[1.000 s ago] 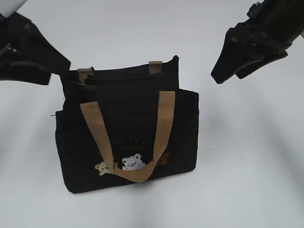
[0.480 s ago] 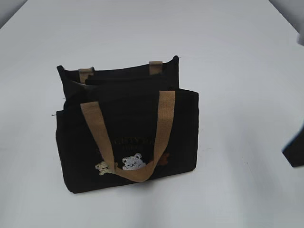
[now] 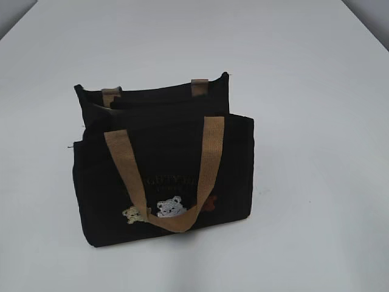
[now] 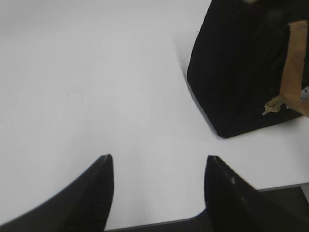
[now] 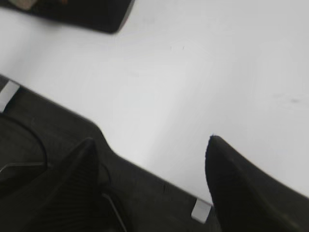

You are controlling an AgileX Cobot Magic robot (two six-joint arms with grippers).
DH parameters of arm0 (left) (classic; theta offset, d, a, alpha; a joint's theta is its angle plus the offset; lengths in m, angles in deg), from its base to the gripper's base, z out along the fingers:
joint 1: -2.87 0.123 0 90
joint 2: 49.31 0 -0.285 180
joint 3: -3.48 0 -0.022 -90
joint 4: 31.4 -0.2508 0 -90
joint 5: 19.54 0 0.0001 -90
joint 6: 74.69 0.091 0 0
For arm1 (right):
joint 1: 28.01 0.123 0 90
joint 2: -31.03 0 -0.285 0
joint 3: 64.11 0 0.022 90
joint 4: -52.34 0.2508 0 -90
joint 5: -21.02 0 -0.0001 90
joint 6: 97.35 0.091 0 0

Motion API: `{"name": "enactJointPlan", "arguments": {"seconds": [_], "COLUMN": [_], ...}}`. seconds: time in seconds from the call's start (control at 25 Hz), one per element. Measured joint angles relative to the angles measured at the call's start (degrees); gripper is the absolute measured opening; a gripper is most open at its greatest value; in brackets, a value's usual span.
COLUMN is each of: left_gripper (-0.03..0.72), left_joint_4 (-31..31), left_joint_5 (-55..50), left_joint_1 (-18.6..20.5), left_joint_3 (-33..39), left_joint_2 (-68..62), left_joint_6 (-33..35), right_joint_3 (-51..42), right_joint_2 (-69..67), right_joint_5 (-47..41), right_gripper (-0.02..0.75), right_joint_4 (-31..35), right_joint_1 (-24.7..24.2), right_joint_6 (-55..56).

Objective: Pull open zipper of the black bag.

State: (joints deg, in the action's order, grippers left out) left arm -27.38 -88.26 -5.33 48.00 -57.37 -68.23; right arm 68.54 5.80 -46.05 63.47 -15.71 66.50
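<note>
Black bag (image 3: 164,176) stands on our white table (image 3: 316,121). We see our left gripper (image 4: 157,166) and right gripper (image 5: 152,150) spread wide, holding nothing.

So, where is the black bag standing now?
In the exterior view the black bag stands upright on the white table, slightly left of centre; no gripper is near it.

Zipper (image 3: 159,102) pull indiscernible; black bag (image 5: 82,12) edge-cropped.
</note>
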Motion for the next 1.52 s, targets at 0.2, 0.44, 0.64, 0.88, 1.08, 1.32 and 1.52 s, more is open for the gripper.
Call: {"name": "enactJointPlan", "arguments": {"seconds": [0.2, 0.44, 0.64, 0.88, 1.08, 1.32, 1.52], "left_gripper": [0.449, 0.449, 0.449, 0.449, 0.449, 0.449, 0.449], "left_joint_4": [-0.2, 0.2, 0.5, 0.9, 1.8, 1.9, 2.0], "left_joint_5": [0.2, 2.8, 5.3, 6.9, 7.6, 7.8, 7.9], "left_joint_1": [0.0, 0.0, 0.0, 0.0, 0.0, 0.0, 0.0], "left_joint_3": [0.1, 0.3, 1.4, 2.3, 2.3, 2.3, 2.4], "left_joint_2": [-1.1, -1.2, -1.2, -1.3, -1.3, -1.3, -1.3], "left_joint_6": [0.0, 0.0, 0.0, 0.0, 0.0, 0.0, 0.0], "right_joint_3": [-1.8, -1.9, -1.9, -1.9, -2.0, -2.0, -2.0], "right_joint_2": [11.5, 13.1, 13.1, 13.1, 13.1, 14.7, 17.8], "right_joint_5": [3.0, 3.2, 3.5, 3.6, 3.6, 3.6, 3.7], "right_gripper": [0.536, 0.536, 0.537, 0.537, 0.537, 0.537, 0.537], "right_joint_4": [-0.2, -0.2, -0.1, -0.1, -0.1, 0.0, 0.4], "right_joint_1": [0.0, 0.0, 0.0, 0.0, 0.0, -0.8, -4.9], "right_joint_6": [0.0, 0.0, 0.1, 0.1, 0.2, 0.2, 0.2]}}
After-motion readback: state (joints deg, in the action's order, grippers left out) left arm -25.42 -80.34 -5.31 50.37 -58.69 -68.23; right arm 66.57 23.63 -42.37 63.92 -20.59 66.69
